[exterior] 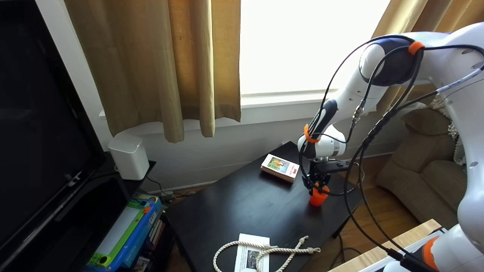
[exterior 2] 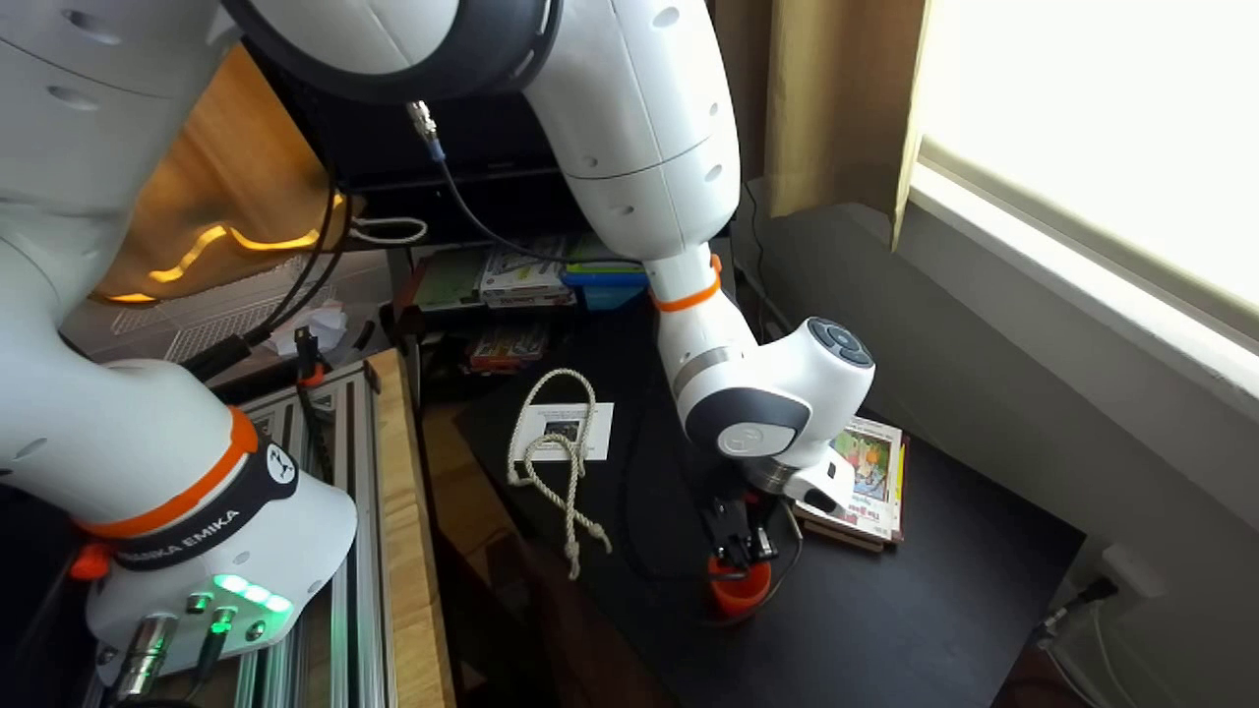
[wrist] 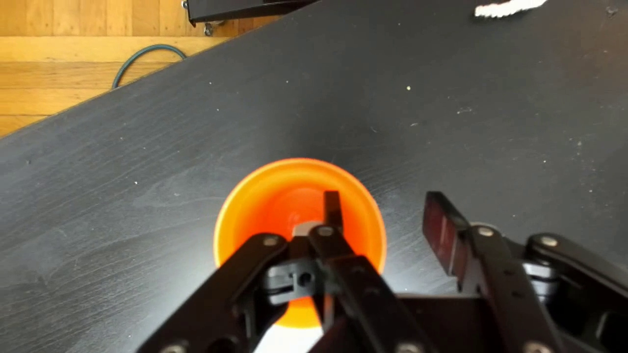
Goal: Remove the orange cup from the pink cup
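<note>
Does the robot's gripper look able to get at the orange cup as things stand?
Probably yes: in the wrist view the open gripper appears to straddle the rim of the orange cup, and nothing seems to block it.

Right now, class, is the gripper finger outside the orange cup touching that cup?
Apart. The wrist view shows it: a strip of dark table lies plainly visible between the outside finger and the rim side of the orange cup.

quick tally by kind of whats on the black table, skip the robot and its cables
Cups: 2 (orange cup nested in pink cup)
Rope: 1
Printed sheet: 1
Picture-covered stack or box: 1 (can't tell which)
Total: 5
</note>
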Robot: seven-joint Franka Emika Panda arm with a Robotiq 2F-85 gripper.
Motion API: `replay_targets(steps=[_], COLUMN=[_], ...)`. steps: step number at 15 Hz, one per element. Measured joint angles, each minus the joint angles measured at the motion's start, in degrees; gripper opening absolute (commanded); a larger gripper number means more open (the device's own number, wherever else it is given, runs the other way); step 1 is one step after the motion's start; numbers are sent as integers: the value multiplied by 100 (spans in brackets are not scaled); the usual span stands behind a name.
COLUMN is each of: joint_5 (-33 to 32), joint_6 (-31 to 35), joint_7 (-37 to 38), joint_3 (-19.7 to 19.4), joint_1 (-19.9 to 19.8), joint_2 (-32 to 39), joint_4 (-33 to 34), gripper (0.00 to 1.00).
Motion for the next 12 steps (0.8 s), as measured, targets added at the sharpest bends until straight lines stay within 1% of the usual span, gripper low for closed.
replay_targets(steps=[1,2,3,5,6,7,8,11,12], joint_5=[0,0,0,-5,-7,-8,-8,-11,-12], joint_6=[0,0,0,0,0,0,0,0,0], joint_7=[0,0,0,0,0,0,0,0,0], joint_3=[-18,-35,-52,-84,-101,-116,-131,-162,-170], joint_1=[0,0,0,0,0,0,0,0,0], joint_2=[3,5,5,5,5,5,5,4,5], joint_4=[-1,-2,-4,-9,-14,-21,-27,-39,-40], gripper=[49,43,40,26,23,16,1,0,1])
